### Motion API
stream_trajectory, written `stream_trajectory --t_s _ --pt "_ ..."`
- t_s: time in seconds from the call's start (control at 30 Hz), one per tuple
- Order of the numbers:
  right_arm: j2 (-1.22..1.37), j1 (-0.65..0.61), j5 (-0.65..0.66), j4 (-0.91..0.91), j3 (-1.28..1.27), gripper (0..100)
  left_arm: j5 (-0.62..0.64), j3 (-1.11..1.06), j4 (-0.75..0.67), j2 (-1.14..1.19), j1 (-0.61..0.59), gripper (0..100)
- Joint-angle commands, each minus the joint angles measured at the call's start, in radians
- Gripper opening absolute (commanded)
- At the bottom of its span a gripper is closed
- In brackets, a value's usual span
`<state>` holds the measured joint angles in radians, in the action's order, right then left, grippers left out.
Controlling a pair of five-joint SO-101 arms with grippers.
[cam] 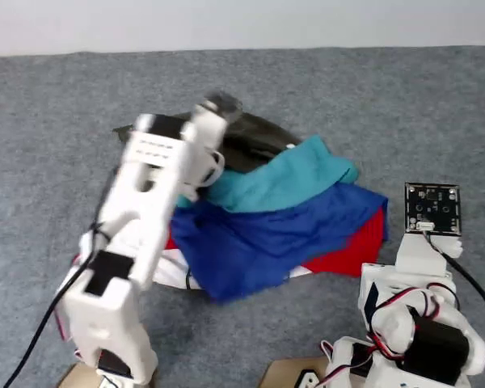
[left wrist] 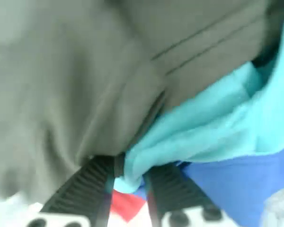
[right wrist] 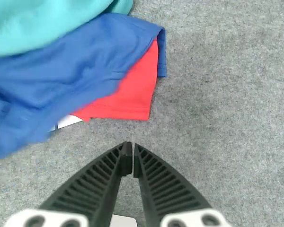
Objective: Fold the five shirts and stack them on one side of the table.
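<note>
The table (cam: 404, 105) has a rough grey carpet-like cloth all over its top. A messy pile of soft cloth shirts lies in the middle of it. At the bottom, a white shirt (cam: 171, 273) lies flat on the grey top. A red shirt (right wrist: 132, 92) has its corner on the table at the right side. A big dark blue shirt (cam: 259, 234) droops onto the table at the near side. A dark grey shirt (cam: 255, 137) lies at the far side. A teal shirt (cam: 283, 182) rests on the blue one.

Grey carpeted tabletop (cam: 404, 97); pale wall (cam: 226, 24) behind.
</note>
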<state>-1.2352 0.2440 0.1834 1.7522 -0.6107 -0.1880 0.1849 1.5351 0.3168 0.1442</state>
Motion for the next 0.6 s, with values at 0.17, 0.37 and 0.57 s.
stream_trajectory --t_s 0.17,0.37,0.57 --pt "-0.001 0.005 0.003 0.035 0.048 1.6 0.012 0.044 0.021 -0.236 -0.330 0" --pt "0.001 0.005 0.003 0.035 0.048 1.6 0.008 0.048 -0.012 -0.269 -0.580 0" --pt "0.004 0.005 0.003 0.035 0.048 1.6 0.008 0.048 -0.098 -0.278 -0.825 0"
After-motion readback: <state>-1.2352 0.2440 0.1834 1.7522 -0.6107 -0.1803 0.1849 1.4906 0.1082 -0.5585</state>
